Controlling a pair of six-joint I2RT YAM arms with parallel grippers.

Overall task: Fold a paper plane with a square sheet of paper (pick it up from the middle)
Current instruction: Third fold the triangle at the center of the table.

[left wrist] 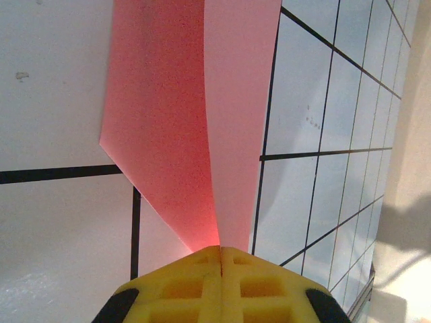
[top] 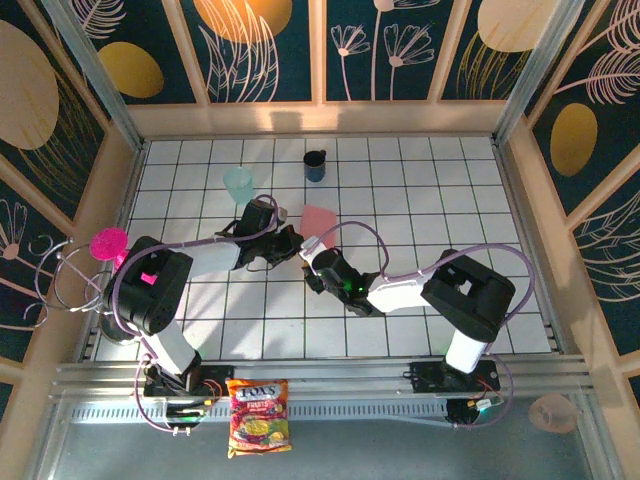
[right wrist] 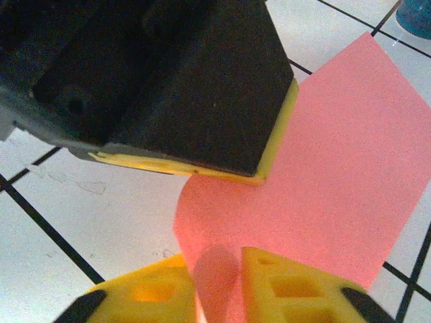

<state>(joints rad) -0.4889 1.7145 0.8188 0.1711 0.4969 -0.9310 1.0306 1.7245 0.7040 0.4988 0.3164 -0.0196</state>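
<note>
The square sheet of paper (top: 318,217) is salmon pink and lies mid-table, its near part lifted. In the left wrist view the paper (left wrist: 175,121) rises in two layers out of my left gripper (left wrist: 221,250), whose yellow jaws are pressed together on it. In the right wrist view the paper (right wrist: 337,182) spreads over the tiles, with a curled fold of it between the yellow jaws of my right gripper (right wrist: 219,269), which are closing on that fold. The left gripper's black body (right wrist: 182,81) hangs just above the same spot. From above, the left gripper (top: 290,240) and the right gripper (top: 308,245) meet at the sheet's near corner.
A dark blue cup (top: 315,165) stands at the back centre and a clear teal cup (top: 238,183) to its left. A magenta goblet (top: 108,243) sits at the left wall. A snack bag (top: 259,415) lies on the front rail. Wooden walls (top: 520,200) ring the tiled table.
</note>
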